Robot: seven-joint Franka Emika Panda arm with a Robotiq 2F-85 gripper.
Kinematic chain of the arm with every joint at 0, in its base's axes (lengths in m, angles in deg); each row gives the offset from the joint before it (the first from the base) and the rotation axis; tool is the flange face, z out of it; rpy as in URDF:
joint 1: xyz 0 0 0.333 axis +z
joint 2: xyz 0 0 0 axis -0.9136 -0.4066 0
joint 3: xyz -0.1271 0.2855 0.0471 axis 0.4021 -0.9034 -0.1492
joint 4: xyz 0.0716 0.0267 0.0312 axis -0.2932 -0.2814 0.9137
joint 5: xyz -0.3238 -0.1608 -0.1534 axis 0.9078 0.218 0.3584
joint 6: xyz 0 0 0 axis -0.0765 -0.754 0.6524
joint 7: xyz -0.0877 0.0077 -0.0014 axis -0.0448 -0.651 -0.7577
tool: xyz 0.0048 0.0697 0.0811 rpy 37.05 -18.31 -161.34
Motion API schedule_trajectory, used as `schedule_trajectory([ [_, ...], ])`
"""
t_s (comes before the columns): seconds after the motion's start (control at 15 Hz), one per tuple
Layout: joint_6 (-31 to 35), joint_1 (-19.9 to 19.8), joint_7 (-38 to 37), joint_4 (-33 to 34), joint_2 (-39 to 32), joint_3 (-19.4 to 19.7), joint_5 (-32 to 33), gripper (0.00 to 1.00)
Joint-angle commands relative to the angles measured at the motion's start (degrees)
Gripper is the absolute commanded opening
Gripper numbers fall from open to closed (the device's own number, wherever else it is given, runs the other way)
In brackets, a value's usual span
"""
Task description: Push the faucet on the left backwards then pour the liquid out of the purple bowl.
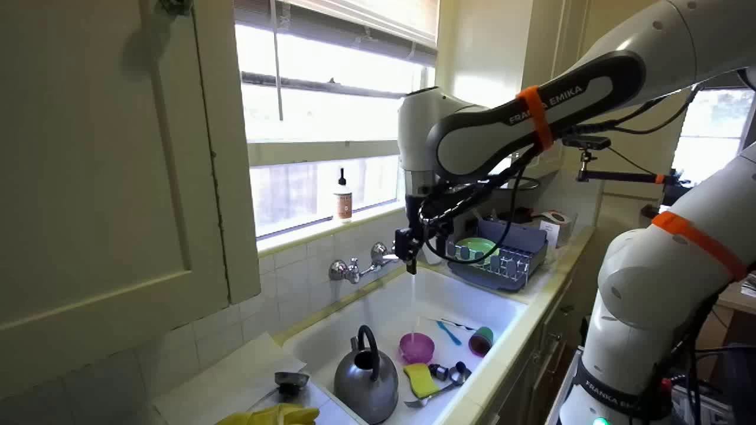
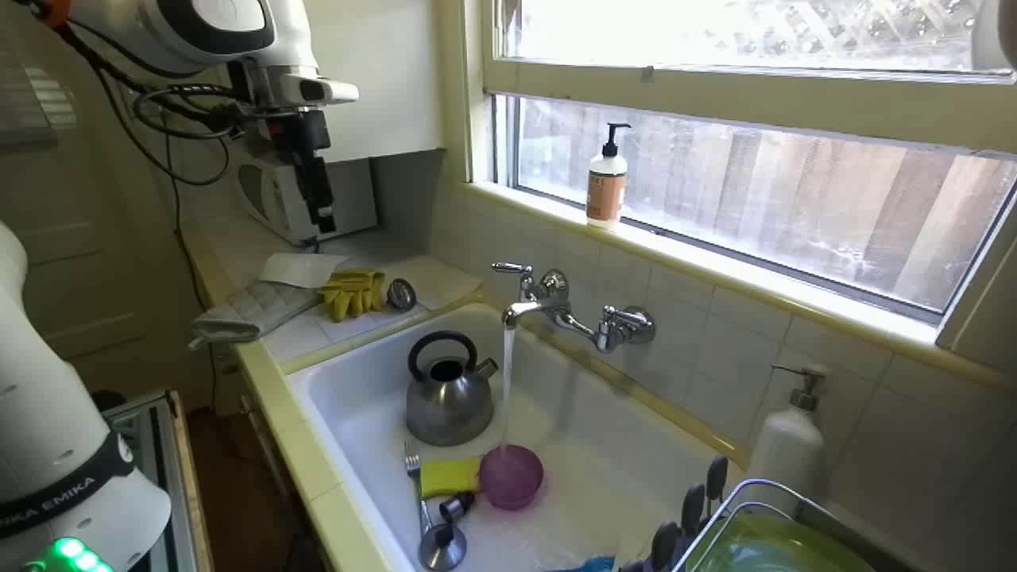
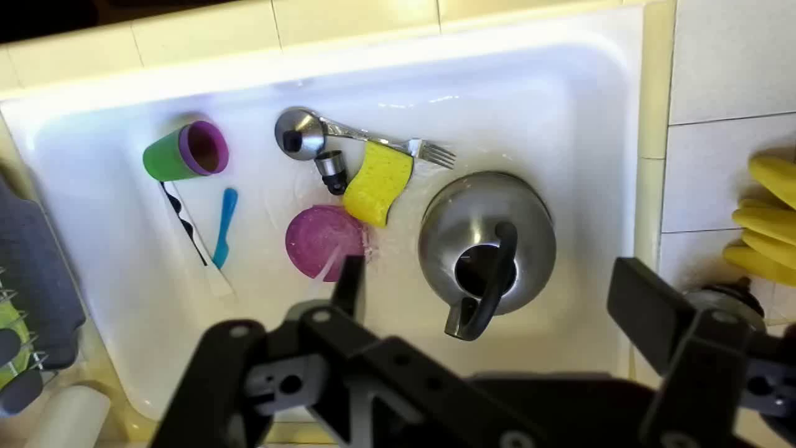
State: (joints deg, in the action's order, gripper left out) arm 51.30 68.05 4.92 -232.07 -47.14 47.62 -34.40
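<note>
The silver faucet is on the tiled wall behind the sink in both exterior views [image 1: 354, 271] [image 2: 548, 306]. It has a handle on each side of its spout, and water runs from the spout. The purple bowl sits in the sink under the stream in both exterior views [image 1: 417, 348] [image 2: 511, 477]. It also shows in the wrist view [image 3: 320, 239], with the stream falling into it. My gripper [image 3: 489, 280] is open and empty, pointing down, high above the sink area. In an exterior view the gripper [image 2: 322, 222] is well apart from the faucet. The faucet does not show in the wrist view.
The grey kettle [image 3: 488, 242] stands in the sink beside the bowl. A yellow sponge [image 3: 378, 183] touches the bowl. A fork [image 3: 429, 151], a green and purple cup [image 3: 186, 149] and a blue utensil [image 3: 225, 227] lie around. A dish rack [image 1: 502, 254] and soap bottle [image 2: 606, 191] stand nearby.
</note>
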Motion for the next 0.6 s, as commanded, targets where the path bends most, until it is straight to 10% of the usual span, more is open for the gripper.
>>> schedule_trajectory([
  [0.0,-0.09,1.39,-0.69,0.07,-0.29,1.28,0.83,1.0],
  [0.53,0.93,-1.34,-3.19,-0.9,-2.66,1.92,2.07,1.0],
])
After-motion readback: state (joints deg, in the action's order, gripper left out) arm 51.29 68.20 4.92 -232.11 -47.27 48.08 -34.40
